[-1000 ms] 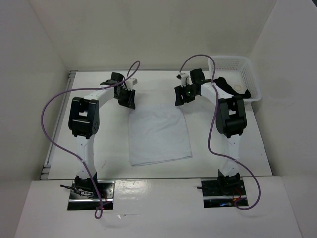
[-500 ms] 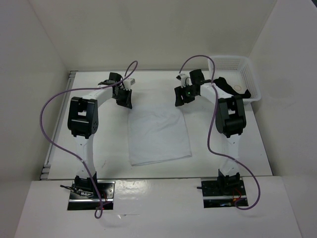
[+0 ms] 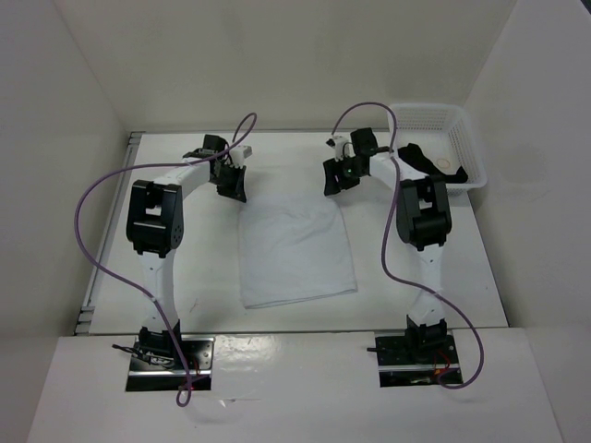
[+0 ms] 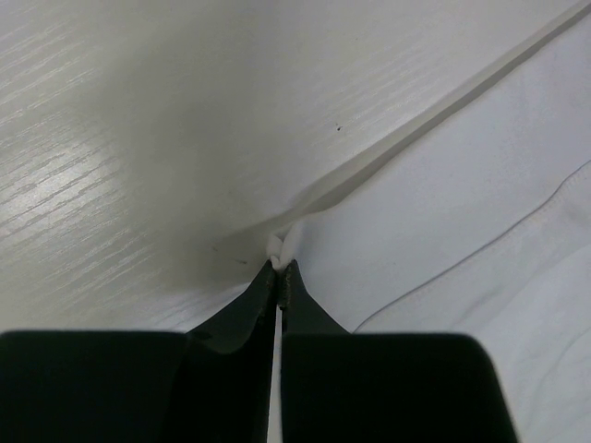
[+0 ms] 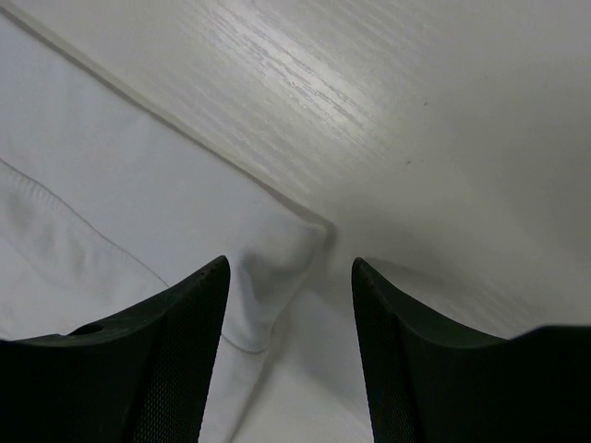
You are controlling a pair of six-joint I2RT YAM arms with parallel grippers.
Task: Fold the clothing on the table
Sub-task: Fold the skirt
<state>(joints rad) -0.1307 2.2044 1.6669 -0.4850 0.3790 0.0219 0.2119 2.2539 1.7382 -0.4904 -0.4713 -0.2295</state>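
The clothing (image 3: pixel 297 251) lies flat and roughly rectangular in the middle of the surface (image 3: pixel 208 268), between the two arms, with no edge lifted yet. The fold in hand looks barely begun: only the gripping of the far corners is under way.

The left claw (image 4: pixel 280 274) is clenched on the far left corner of the cloth. A small pinch of white fabric shows between its tips, and a ridge rises along the hem toward it.

The right claw (image 5: pixel 288 269) is released, its jaws standing apart on either side of the far right corner, close above the cloth but not gripping it.

What is left, as I judge it, is nearly everything: closing on the right corner, raising the far edge with both claws, carrying it over toward the near edge, and laying it down evenly.
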